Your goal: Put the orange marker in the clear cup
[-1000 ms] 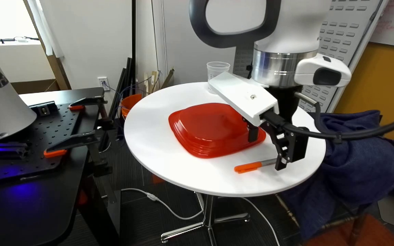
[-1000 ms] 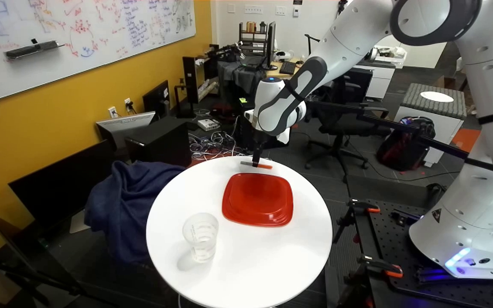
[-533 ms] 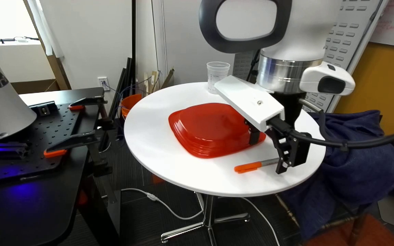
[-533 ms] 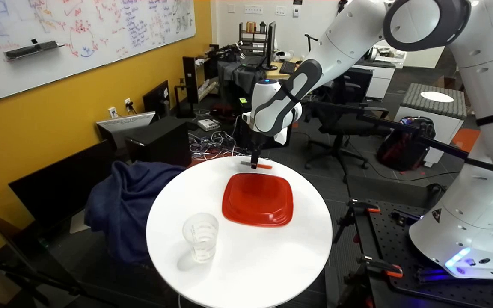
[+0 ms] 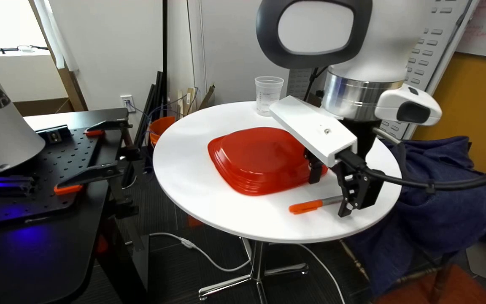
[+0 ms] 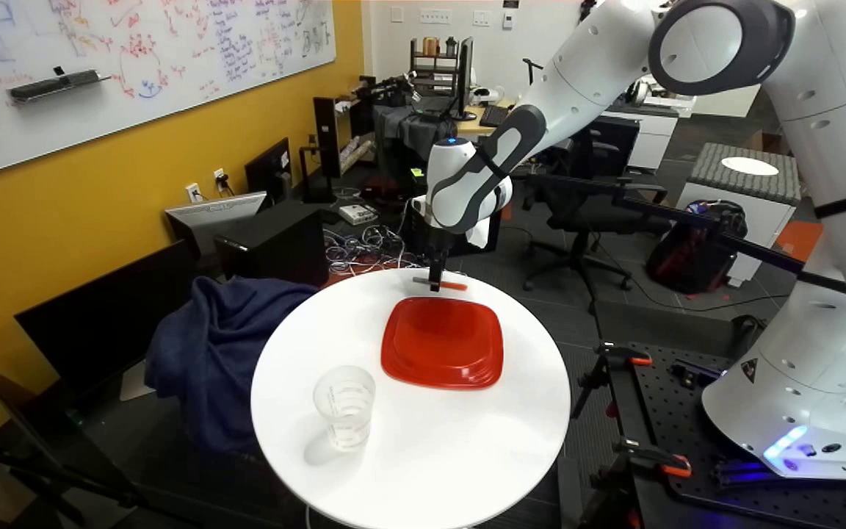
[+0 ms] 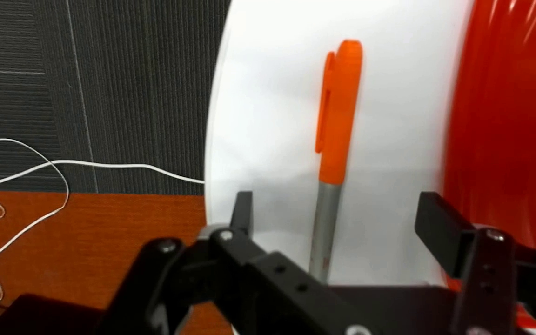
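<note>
wrist view, far left: a white cable (image 7: 123, 165) curled over the dark floor (image 7: 147, 83).
round table (image 7: 268, 93): its pale rim curved down the middle of that view.
gripper (image 7: 335, 217): was spread wide, one dark finger (image 7: 242, 214) to each side of the orange marker (image 7: 340, 111), white table showing between it and both.
orange marker: lay flat on the table between the fingers, cap toward the top, grey barrel running down until the gripper hid its end.
red plate (image 7: 505, 116): filled the right side, partly behind a finger; whether they touched, i could not tell.
blue cloth (image 6: 225, 360): lay bunched at left beyond the table's rim, in an exterior view.
clear cup (image 6: 346, 408): stood upright on the table in both exterior views, well apart from the gripper, with the plate between cup and marker.
robot arm (image 6: 592, 73): reached in from the right in an exterior view, its base on a perforated board (image 6: 676, 419) at far right.
</note>
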